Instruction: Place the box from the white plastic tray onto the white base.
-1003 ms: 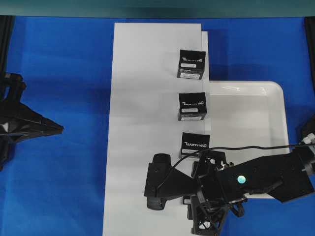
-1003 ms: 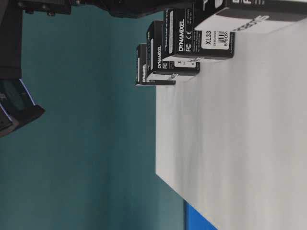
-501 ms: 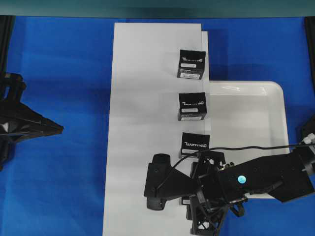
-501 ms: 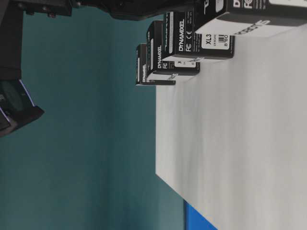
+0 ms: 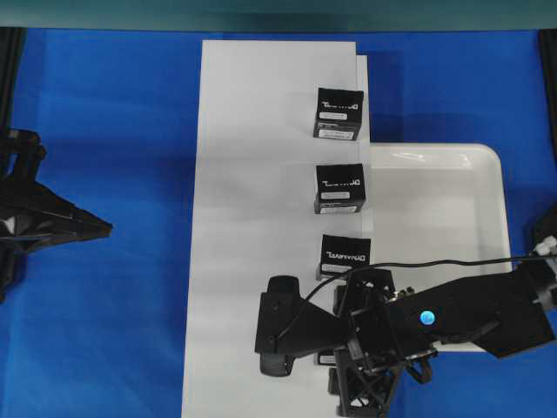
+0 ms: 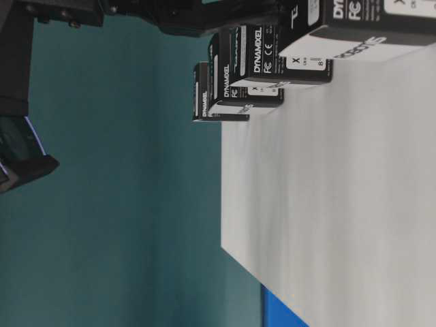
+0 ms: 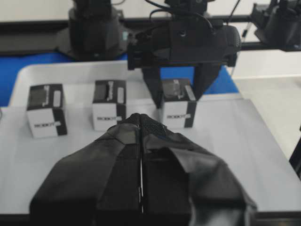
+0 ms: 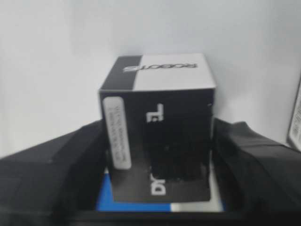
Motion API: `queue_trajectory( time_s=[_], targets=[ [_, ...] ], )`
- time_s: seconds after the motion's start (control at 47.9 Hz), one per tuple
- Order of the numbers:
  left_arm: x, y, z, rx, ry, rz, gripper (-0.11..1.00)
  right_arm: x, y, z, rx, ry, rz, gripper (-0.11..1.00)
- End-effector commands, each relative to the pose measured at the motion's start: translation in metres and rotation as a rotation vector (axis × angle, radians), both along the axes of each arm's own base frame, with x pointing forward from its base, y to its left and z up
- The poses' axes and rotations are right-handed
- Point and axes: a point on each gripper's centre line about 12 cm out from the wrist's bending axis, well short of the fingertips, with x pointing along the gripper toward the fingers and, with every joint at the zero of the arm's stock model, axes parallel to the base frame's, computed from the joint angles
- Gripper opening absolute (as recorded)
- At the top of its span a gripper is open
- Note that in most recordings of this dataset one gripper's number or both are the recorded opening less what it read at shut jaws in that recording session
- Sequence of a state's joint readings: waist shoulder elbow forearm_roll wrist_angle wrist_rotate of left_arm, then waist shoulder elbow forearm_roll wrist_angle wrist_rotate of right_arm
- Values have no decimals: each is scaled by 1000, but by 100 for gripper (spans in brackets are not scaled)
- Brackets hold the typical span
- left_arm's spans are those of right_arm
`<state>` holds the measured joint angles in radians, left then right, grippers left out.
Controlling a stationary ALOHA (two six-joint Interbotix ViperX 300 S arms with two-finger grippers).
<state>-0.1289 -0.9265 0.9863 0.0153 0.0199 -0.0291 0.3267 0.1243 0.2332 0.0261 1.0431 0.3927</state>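
The box [image 8: 160,141], a small black carton with a white label strip and one white side, stands on the white base [image 5: 252,174] at the near end of a row of like boxes. My right gripper [image 5: 344,340] hangs over it and hides most of it from overhead. Its fingers [image 8: 254,160] straddle the box, open, with thin gaps on both sides. In the left wrist view the box [image 7: 176,107] sits between the two dark fingers. The white plastic tray [image 5: 487,161] lies right of the base. My left gripper [image 5: 104,228] is shut, far left.
Three more black boxes [image 5: 338,113] [image 5: 339,188] [image 5: 345,252] stand in a line along the base's right edge. Blue cloth [image 5: 104,104] covers the table around the base and tray. The right arm [image 5: 487,309] lies across the tray's near end.
The right gripper's fingers have spread apart from the box. In the table-level view the box has shifted slightly and now stands on the base. The left arm is unmoved.
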Motion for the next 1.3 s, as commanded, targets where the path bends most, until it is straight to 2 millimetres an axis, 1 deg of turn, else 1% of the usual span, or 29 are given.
queue_trajectory(
  time_s=[0.0,0.063,0.104,0.23,0.334,0.522,0.669,0.773,0.794,0.961,1.066,1.275],
  targets=[
    [2,-1,10,-3,-26,-2,-6,2,-1,-3,-5,10,-1,84],
    [2,-1,10,-3,-24,-2,-6,2,-1,-3,-4,2,9,95],
    [2,-1,10,-2,-25,-3,-6,3,0,-2,-1,-10,14,99],
    [2,-1,10,-2,-25,-3,-6,7,1,-1,10,-45,11,99],
    [1,-1,9,-1,-23,-2,-6,6,1,2,11,-47,10,99],
    [1,-1,11,-4,-30,-2,-6,2,-4,14,2,-79,15,99],
    [1,0,9,-3,-21,-2,-6,-1,-12,39,17,-153,-2,99],
    [1,0,7,1,-6,-1,-6,-5,-16,61,40,-226,-12,99],
    [1,0,6,0,-2,-1,-6,-6,-17,69,46,-251,-14,99],
    [0,0,7,0,-2,-1,-6,-12,-23,103,46,-393,0,99],
    [-2,0,9,0,-9,-1,-6,-17,-32,115,-1,-479,28,99],
    [-3,0,10,0,-14,-1,-6,-26,-41,126,-47,-608,61,99]
  ],
)
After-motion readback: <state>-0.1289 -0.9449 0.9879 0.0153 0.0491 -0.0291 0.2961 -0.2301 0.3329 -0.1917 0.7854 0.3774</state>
